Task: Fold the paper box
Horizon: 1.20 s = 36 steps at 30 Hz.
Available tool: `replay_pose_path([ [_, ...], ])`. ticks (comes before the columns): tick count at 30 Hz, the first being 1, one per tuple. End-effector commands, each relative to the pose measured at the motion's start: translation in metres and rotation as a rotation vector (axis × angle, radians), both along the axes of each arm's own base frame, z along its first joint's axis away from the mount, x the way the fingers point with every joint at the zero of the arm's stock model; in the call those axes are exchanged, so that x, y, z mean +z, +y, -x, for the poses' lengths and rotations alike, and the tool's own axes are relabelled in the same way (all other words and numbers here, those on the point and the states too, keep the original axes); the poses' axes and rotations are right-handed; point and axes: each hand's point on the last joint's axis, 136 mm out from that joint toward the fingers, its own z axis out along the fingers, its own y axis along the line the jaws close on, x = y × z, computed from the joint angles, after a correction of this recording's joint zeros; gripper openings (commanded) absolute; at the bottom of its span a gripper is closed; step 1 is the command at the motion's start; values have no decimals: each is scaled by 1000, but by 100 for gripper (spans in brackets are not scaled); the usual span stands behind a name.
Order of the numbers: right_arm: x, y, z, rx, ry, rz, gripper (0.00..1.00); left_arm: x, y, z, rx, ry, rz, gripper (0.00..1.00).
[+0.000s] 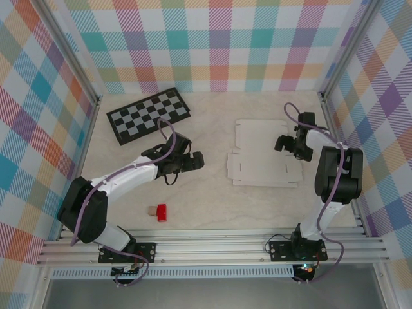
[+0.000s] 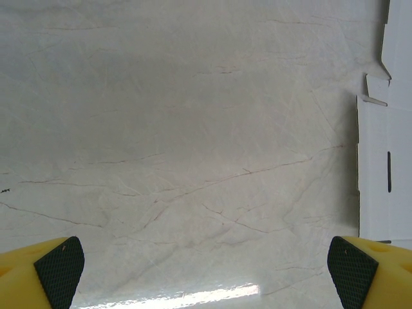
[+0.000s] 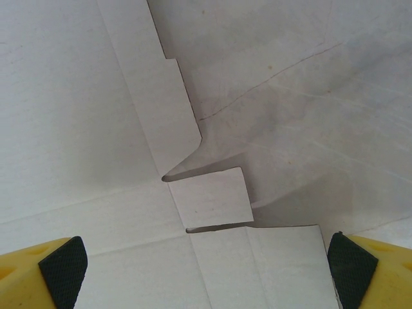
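The paper box (image 1: 264, 154) lies as a flat white die-cut sheet with flaps and tabs on the table, right of centre. My right gripper (image 1: 290, 147) hovers over its right edge, open. In the right wrist view the sheet (image 3: 77, 129) and a small square tab (image 3: 212, 196) lie below the open gripper (image 3: 206, 267), with nothing between the pads (image 3: 61, 267). My left gripper (image 1: 192, 153) stands open over bare table a little left of the sheet. In the left wrist view the sheet's edge (image 2: 386, 161) shows at the right, beyond the open gripper (image 2: 206, 267).
A black-and-grey checkerboard (image 1: 148, 114) lies at the back left. A small red block (image 1: 161, 212) and a tan block (image 1: 152, 210) sit near the front edge. Plaid walls (image 1: 219, 45) enclose the marble-patterned table (image 1: 212, 206) on three sides.
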Motion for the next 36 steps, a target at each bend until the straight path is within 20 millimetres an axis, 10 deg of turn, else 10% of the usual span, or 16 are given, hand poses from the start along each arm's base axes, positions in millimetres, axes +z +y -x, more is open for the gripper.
replay_pose_path([
  [1,-6,12,2,46,2,-38,100,4,-1,0,13,-10,0,100],
  [36,37,158,38,291,-81,-167,100,-15,38,1,140,70,14,100],
])
